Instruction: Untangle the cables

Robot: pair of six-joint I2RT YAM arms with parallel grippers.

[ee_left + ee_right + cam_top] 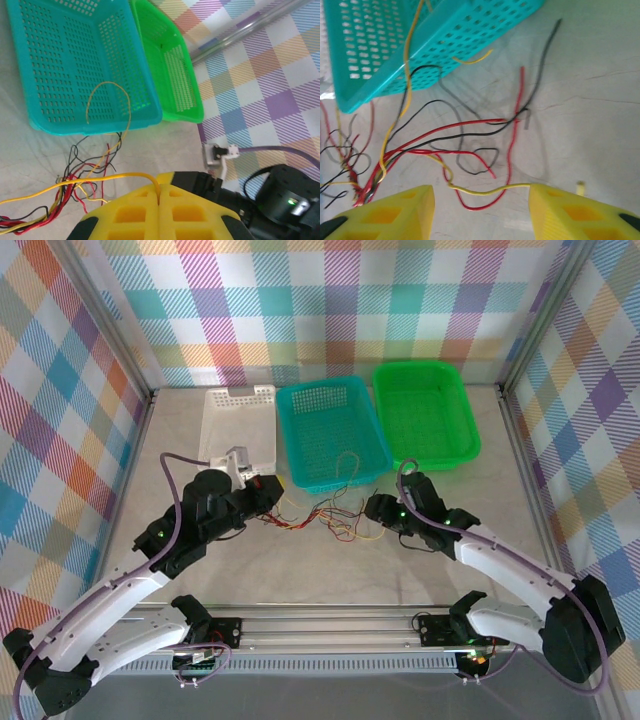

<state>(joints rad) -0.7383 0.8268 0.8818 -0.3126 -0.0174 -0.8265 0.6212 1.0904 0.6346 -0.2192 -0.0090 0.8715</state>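
Left end effector [159,200] clamped on yellow wire [125,174]; right end effector [481,205] fingers apart. Cables [395,150] knot ahead-left of it, long axis arm-to-arm.

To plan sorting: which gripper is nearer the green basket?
Right. The right gripper is before the green basket, at its near corner; the left gripper is farther left, by the white basket.

cables [325,513] | red, yellow, black, maybe brown | tangled, sprawled beside teal basket [330,430]

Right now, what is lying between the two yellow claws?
The tangled cables, spread between the left claw and the right claw, near the teal basket's front edge. The top view shows it.
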